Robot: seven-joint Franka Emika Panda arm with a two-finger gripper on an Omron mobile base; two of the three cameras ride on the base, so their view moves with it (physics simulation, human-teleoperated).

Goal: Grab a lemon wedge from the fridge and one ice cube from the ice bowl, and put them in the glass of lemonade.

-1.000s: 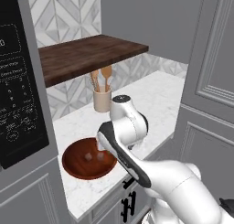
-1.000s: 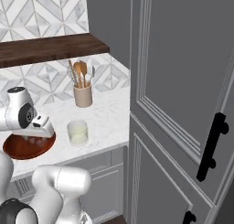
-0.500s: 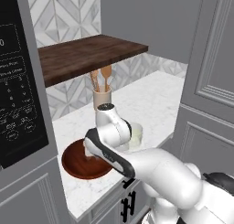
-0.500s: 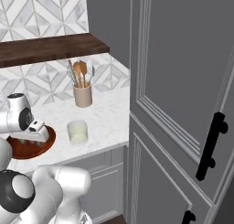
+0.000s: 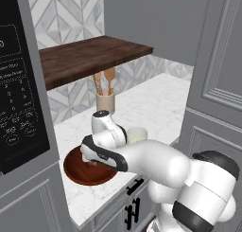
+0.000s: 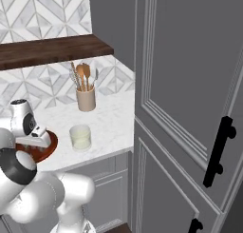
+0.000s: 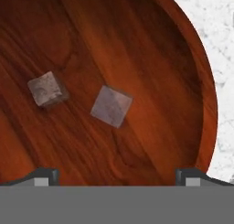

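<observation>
Cubes (image 7: 111, 106): two in one ice bowl (image 7: 183, 63).

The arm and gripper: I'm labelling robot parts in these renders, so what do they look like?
The arm is made of smooth, rounded glossy white shells, with dark grey to black bands at the joints. The hand is white with a black band along its side. The gripper ends in two small dark grey finger tips. No cables or markings can be made out.
</observation>
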